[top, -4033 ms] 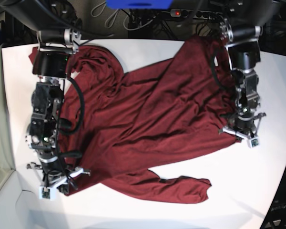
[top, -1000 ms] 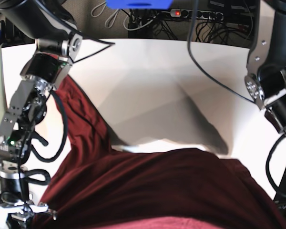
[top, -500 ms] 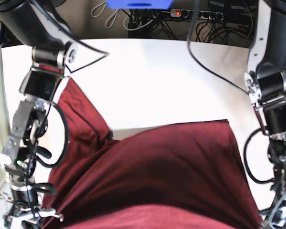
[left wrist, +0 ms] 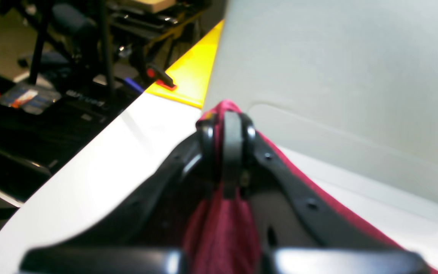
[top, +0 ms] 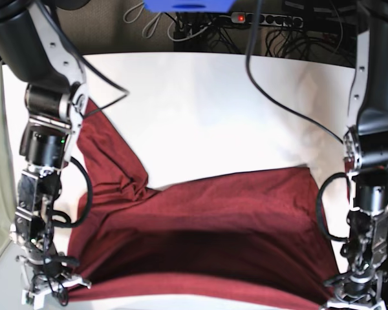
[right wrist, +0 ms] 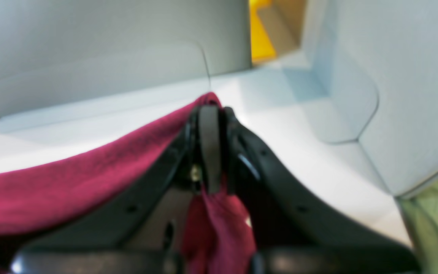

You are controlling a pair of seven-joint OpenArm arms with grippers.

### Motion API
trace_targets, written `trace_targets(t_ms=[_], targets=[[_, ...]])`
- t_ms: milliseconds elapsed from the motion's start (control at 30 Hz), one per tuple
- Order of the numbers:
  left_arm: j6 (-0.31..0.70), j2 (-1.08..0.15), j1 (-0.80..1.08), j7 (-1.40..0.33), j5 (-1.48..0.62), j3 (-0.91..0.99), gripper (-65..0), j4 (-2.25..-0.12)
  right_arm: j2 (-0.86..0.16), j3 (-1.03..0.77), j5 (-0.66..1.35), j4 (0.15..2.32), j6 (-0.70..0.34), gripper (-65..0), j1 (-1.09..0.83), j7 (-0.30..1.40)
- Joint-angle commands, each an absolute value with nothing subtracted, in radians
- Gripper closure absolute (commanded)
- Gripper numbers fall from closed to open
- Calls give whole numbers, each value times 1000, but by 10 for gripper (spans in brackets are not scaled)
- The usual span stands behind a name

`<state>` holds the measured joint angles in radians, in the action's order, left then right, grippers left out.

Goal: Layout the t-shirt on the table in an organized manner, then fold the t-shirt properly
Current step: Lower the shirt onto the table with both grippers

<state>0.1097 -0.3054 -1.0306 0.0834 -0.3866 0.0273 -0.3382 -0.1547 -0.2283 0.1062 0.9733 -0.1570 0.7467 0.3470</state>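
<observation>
While base view shows t-shirt (top: pixel 207 239) spread, wrist views show left tool (left wrist: pixel 224 125), right tool (right wrist: pixel 209 114) pinching it.

One maroon t-shirt (top: pixel 200 239), one white table (top: pixel 200 110), two arms, two tools: left (left wrist: pixel 224 125), right (right wrist: pixel 209 114).

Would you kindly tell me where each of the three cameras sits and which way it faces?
Base: overhead, looking down on the table and t-shirt; both arms show.
Left wrist: behind the left gripper, looking along its fingers, shut on a pinch of t-shirt above the table.
Right wrist: behind the right gripper, likewise shut on the t-shirt.
Shared: all three show the t-shirt and the table.
</observation>
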Motion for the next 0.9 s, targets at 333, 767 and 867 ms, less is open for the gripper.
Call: trace_targets(t_ms=[333, 767, 867], targets=[[110, -312, -1101, 125, -389, -21, -487, -237, -196, -127, 108, 822, -154, -331, 826, 317], [111, -323, -757, 90, -398, -15, -495, -450, -196, -128, 108, 1153, -154, -331, 582, 320], [110, -354, -605, 2, -398, -13, -494, -674, -196, -128, 111, 1251, -154, -331, 506, 321]])
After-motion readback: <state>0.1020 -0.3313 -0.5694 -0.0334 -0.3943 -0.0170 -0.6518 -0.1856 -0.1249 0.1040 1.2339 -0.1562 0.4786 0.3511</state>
